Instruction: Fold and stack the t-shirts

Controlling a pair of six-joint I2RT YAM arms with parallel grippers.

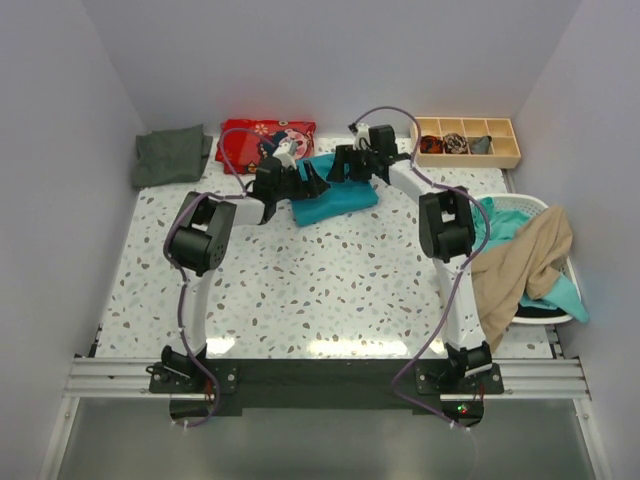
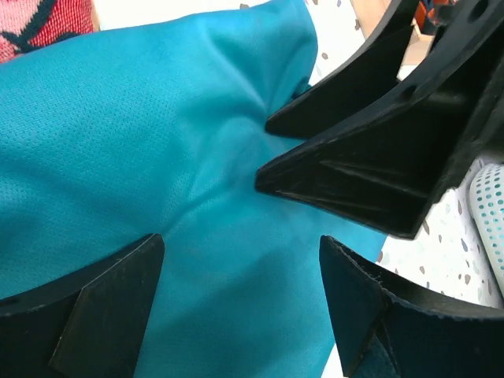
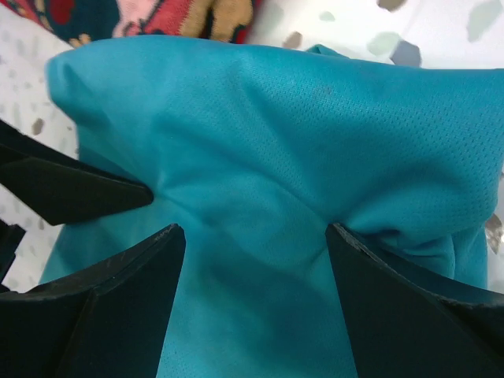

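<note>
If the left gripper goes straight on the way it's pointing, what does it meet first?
The teal t-shirt: the left gripper hangs open right over it. The right gripper sits close beside, depth unclear.

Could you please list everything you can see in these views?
teal t-shirt: one, teal, table's far centre, beneath both sets of jaws
grey-green t-shirt: one, folded, far left corner
beige t-shirt: one, draped over basket
red patterned cloth: one, behind teal t-shirt
wooden tray: one, far right, small items in compartments
basket: one, white, right edge
teal cloth: one, in basket
table: one, speckled white
left arm: black-white, jaws open
right arm: black-white, jaws open
</note>
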